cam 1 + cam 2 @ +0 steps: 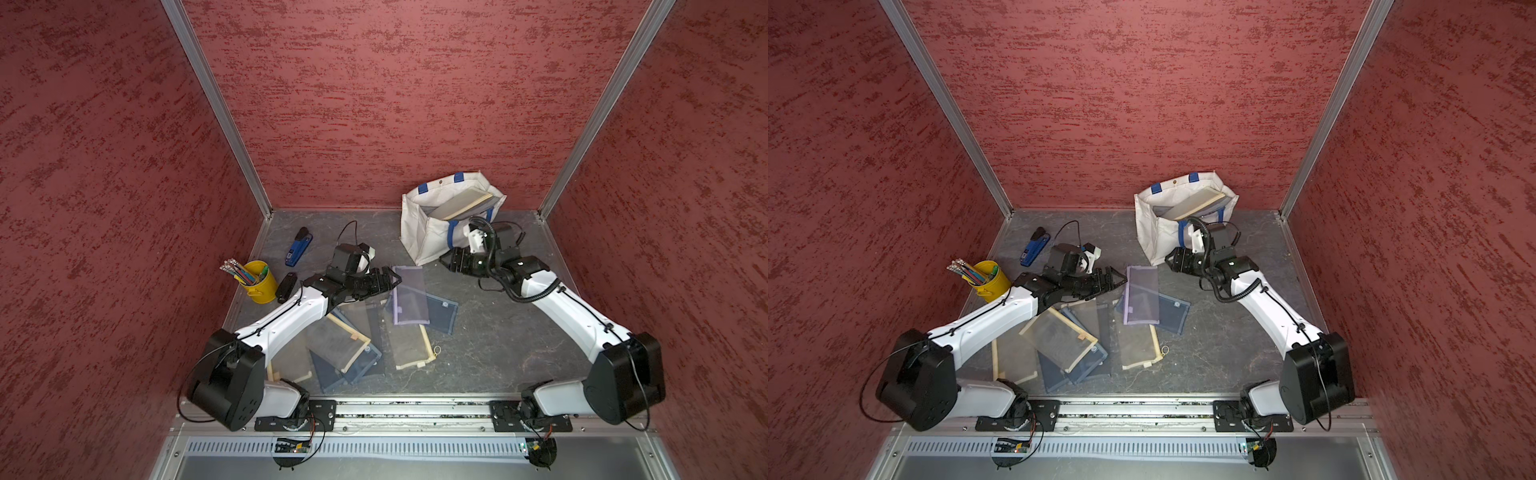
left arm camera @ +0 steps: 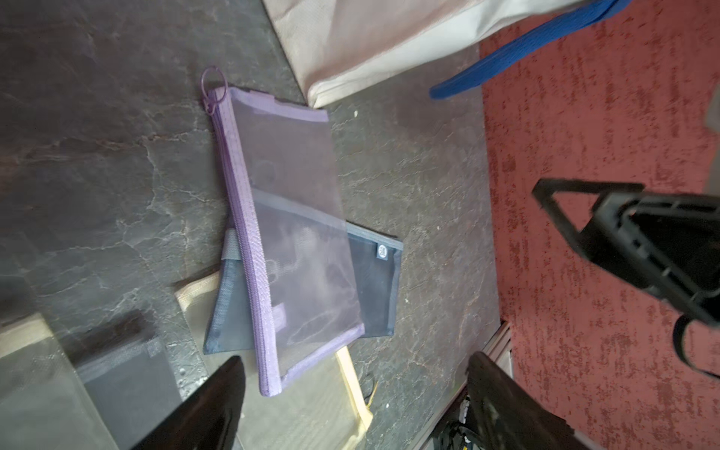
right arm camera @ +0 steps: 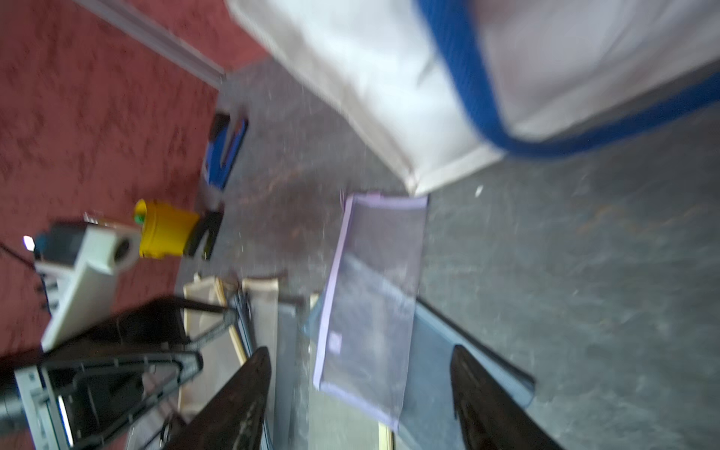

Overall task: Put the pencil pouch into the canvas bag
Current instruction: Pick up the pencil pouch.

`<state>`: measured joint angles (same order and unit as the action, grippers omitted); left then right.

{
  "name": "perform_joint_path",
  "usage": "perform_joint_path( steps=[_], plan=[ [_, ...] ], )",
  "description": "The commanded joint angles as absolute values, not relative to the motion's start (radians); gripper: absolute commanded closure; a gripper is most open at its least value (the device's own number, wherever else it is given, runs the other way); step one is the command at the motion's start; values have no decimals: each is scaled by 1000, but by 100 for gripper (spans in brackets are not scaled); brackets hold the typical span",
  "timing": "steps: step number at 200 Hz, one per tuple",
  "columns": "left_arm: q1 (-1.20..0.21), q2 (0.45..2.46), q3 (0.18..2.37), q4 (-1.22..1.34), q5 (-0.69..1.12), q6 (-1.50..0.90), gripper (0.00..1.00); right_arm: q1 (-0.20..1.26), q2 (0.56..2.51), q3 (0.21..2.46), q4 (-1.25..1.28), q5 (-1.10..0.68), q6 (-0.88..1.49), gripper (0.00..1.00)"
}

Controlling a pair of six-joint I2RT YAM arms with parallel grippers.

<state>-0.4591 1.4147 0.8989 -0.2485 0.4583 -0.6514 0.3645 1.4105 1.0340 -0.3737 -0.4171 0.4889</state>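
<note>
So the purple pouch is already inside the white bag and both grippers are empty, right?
Not quite. The purple pouch isn't in the bag. The left wrist view shows it lying on the table near the bag, on top of a dark blue pouch. The left gripper and right gripper are indeed empty.

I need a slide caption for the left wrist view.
Left gripper, jaws open, aimed at a purple pouch lying on a dark pouch near the canvas bag.

Mesh pouch leans across canvas bag [image 1: 417, 237] mouth; gap beside it.
</note>
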Motion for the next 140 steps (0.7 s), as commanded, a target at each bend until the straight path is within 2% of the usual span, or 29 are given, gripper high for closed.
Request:
perform_joint_path(
  steps=[1, 35, 77, 140],
  plan=[
    [-458, 1479, 892, -184, 499, -661, 17, 394, 1429, 918, -132, -561, 579, 27],
    [-482, 1595, 895, -127, 494, -678, 23, 422, 1544, 839, 35, -572, 620, 27],
    [-537, 1697, 943, -116, 483, -697, 41, 423, 1664, 815, 141, -622, 642, 25],
    [-564, 1708, 915, -80, 422, -757, 43, 423, 1741, 787, 187, -621, 664, 25]
  ],
)
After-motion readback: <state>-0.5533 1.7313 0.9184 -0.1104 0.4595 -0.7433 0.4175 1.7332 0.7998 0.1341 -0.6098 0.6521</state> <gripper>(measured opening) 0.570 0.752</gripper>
